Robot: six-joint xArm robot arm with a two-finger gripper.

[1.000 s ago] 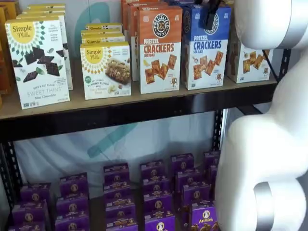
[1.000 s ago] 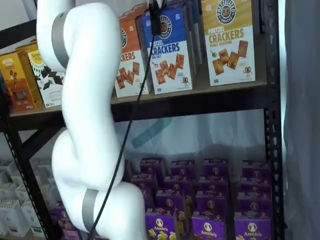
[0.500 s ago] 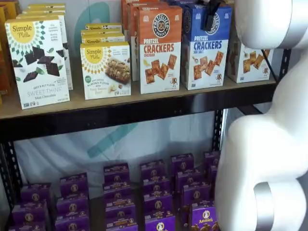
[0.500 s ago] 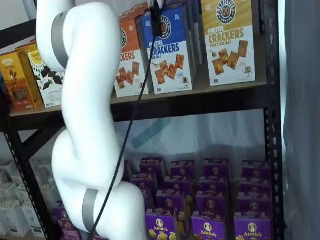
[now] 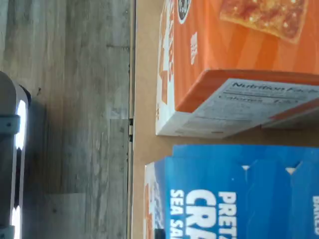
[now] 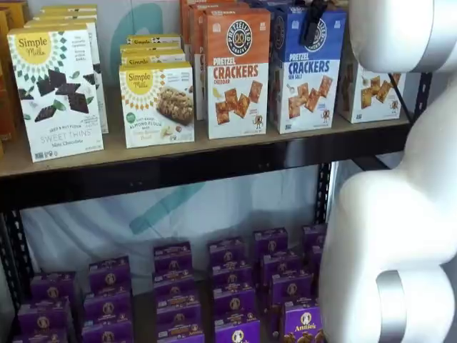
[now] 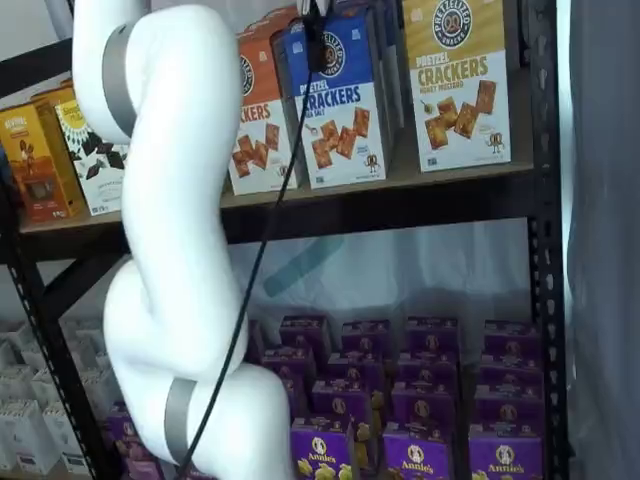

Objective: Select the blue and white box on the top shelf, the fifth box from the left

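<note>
Wrist view: blue and white box [image 5: 239, 191] seen from above on the top shelf [image 5: 144, 99], beside the orange cheddar box [image 5: 239, 64]; fingers unseen.

Shelf view: gripper [image 6: 314, 25] hangs from the upper edge onto the box's [image 6: 305, 71] blue top, jaws closed on it, apparently; box upright, long axis vertical, directly beneath the jaws.

Shelf view: same box [image 7: 340, 110] tilted slightly, gripper [image 7: 315, 45] at its top edge, cable [image 7: 262, 250] trailing down

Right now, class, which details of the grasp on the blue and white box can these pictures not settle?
- Gripper: one dark finger shows over the blue and white box; the frame edge cuts off the rest.
- Box top: partly covered by the gripper in both shelf views.
- Wrist view: no jaws visible.
- Box bottom on the top shelf: contact too small to judge.
</note>
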